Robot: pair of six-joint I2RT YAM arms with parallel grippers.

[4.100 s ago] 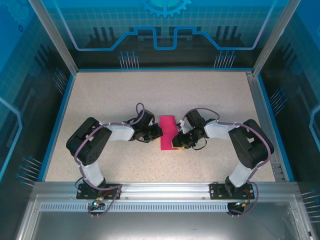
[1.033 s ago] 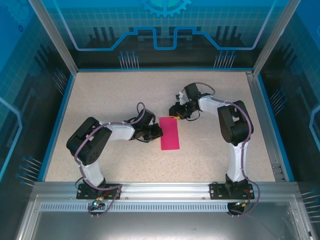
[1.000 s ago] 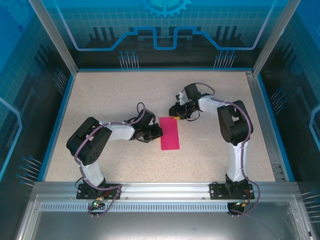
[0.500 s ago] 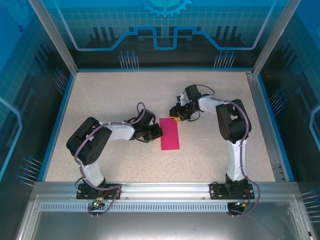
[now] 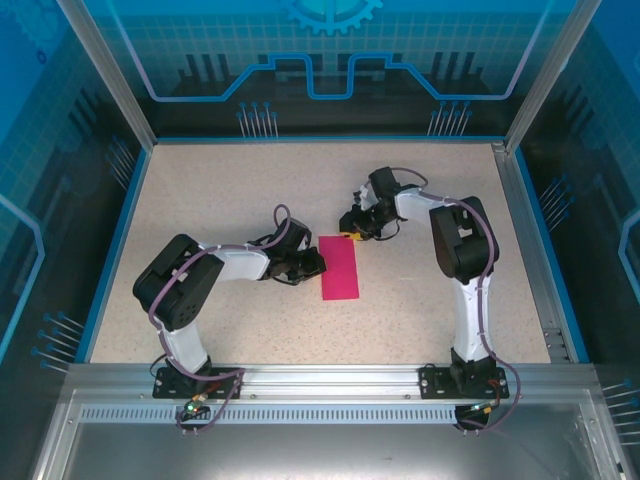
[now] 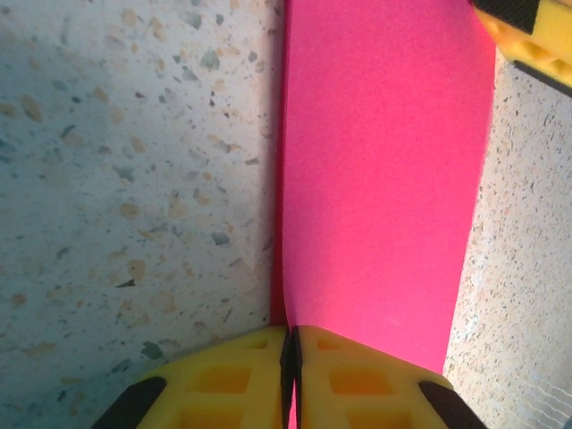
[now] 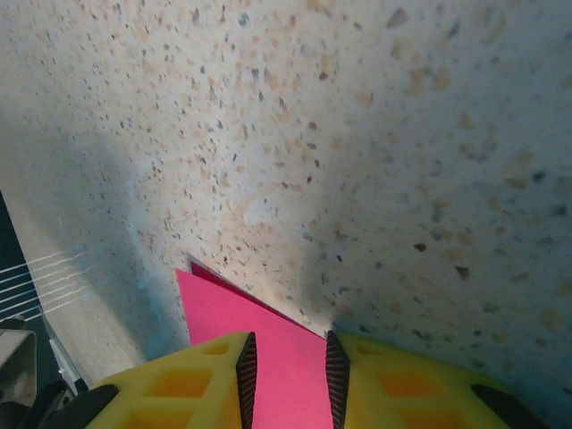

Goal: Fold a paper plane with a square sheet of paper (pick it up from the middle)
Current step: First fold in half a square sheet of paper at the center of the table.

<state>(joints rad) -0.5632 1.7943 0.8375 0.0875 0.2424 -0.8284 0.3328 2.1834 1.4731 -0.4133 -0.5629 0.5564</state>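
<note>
- Looking down from above, the top external view holds two black-and-white robot arms, two grippers and one paper plane (image 5: 340, 270). It is magenta-pink paper that here reads as a long, narrow, flat rectangle.
- It lies on the speckled beige tabletop (image 5: 250, 190), about midway between the two arms, with its long axis running away from their bases.
- The left gripper (image 5: 318, 264) sits at the middle of the strip's left long edge. The right gripper (image 5: 347, 233) sits at its far end.
- In the left wrist view there are two yellow fingers (image 6: 223, 375), pressed together with only a thin seam between them. The paper's left edge runs straight into that seam, so the left gripper (image 6: 290, 332) is clamped on the paper plane (image 6: 384, 161).
- The sheet's face is smooth and evenly pink, and its long edges are straight. One yellow-and-black fingertip (image 6: 523, 31) of the other gripper touches its far right corner.
- In the right wrist view the right gripper (image 7: 286, 344) has its two yellow fingers (image 7: 402, 384) standing apart. The end of the paper plane (image 7: 214, 313) lies flat between them, not pinched.
- One pointed corner shows there, with a darker second layer peeking out along its edge on the tabletop (image 7: 357, 134).
</note>
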